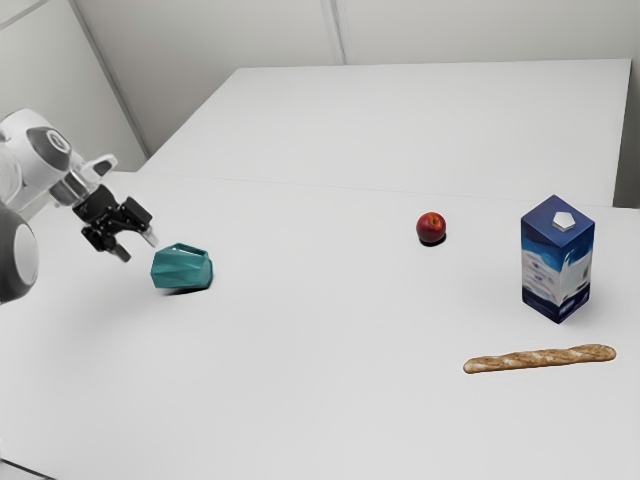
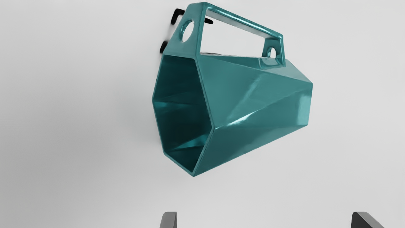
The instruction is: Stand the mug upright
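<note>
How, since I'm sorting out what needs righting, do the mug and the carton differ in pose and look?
The mug lies on its side, while the carton stands upright. The mug is plain teal; the carton is blue and white. The mug has a handle; the carton has a white cap instead. Both rest on the white table.

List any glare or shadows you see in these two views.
Wrist view: bright glints on the teal mug and its handle, dark mug interior, grey shading on the table past its mouth; exterior view: small dark shadows beneath mug and red fruit.
</note>
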### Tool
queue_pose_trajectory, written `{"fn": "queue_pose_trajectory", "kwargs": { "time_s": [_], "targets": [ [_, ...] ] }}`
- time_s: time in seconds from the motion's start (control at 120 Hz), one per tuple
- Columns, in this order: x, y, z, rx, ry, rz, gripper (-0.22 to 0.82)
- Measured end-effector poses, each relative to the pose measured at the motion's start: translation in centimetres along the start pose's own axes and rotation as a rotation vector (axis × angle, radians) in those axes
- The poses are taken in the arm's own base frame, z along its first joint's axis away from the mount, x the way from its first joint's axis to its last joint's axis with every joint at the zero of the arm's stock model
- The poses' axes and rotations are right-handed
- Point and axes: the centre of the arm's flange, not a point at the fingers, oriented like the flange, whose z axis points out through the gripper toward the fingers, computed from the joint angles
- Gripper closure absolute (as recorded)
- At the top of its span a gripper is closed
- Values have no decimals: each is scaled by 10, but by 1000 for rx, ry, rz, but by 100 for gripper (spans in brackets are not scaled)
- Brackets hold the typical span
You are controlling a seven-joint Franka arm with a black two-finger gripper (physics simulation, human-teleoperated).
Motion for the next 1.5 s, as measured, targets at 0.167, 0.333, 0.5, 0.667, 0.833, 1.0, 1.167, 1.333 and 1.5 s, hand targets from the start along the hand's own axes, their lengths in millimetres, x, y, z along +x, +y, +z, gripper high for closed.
{"fn": "queue_pose_trajectory", "kwargs": {
  "time_s": [0.167,0.333,0.5,0.667,0.833,1.0,1.167,1.333,1.5],
  "targets": [
    [6,-20,7,-122,99,53,0],
    [4,-40,8,-210,171,102,0],
    [-1,-59,15,-288,204,137,0],
    [-4,-75,29,-357,218,160,0],
    [-1,-79,49,-433,225,186,0],
    [10,-70,57,-478,246,232,0],
    [13,-63,64,-507,256,262,0],
    [11,-63,72,-521,254,266,0],
    [10,-63,78,-525,251,272,9]
  ]
}}
